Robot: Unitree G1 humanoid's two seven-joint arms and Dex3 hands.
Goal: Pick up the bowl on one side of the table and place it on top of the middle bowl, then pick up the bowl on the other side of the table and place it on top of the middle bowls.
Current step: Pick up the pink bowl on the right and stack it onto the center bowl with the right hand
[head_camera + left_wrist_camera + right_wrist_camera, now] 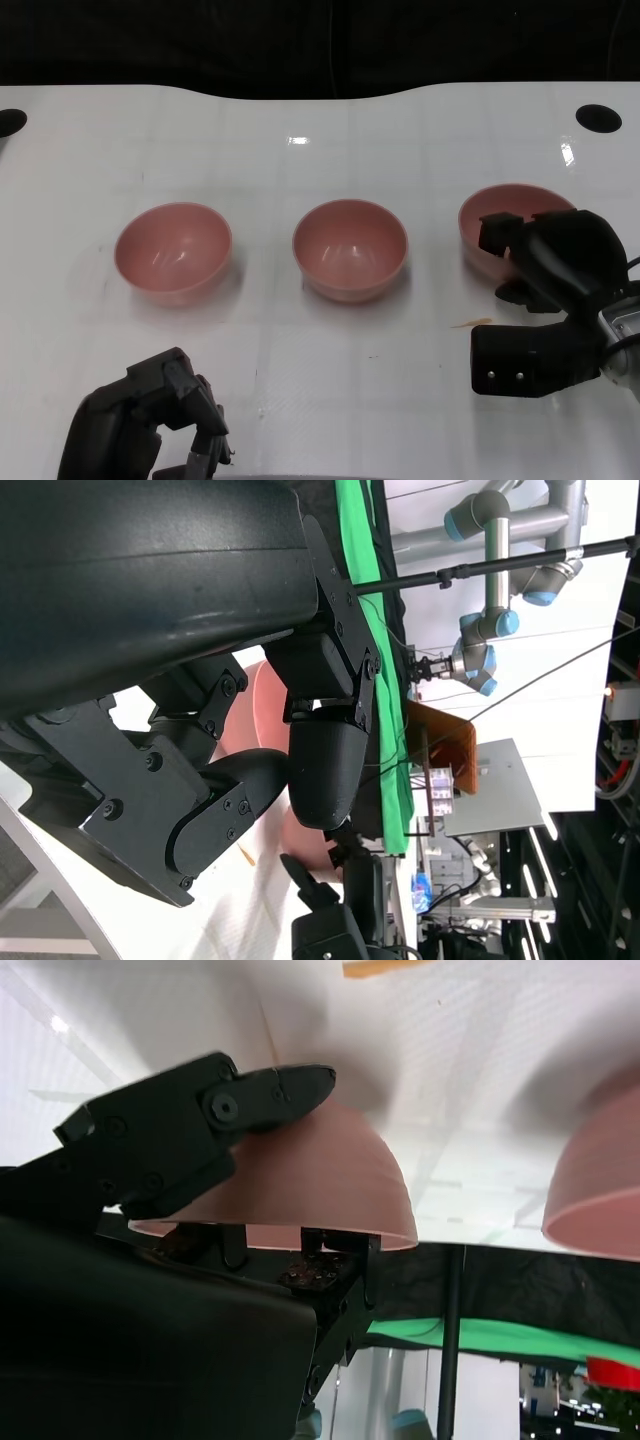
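Three pink bowls stand in a row on the white table: the left bowl, the middle bowl and the right bowl. My right hand is at the right bowl's near side, with its fingers reaching over the rim. Its thumb stays outside the wall, with a gap showing. In the right wrist view the right bowl sits between the thumb and the fingers at its rim. My left hand hangs at the near left edge, fingers curled, holding nothing.
A small orange mark lies on the table just in front of the right bowl. Round black holes sit at the far right and far left of the table. The middle bowl's edge shows in the right wrist view.
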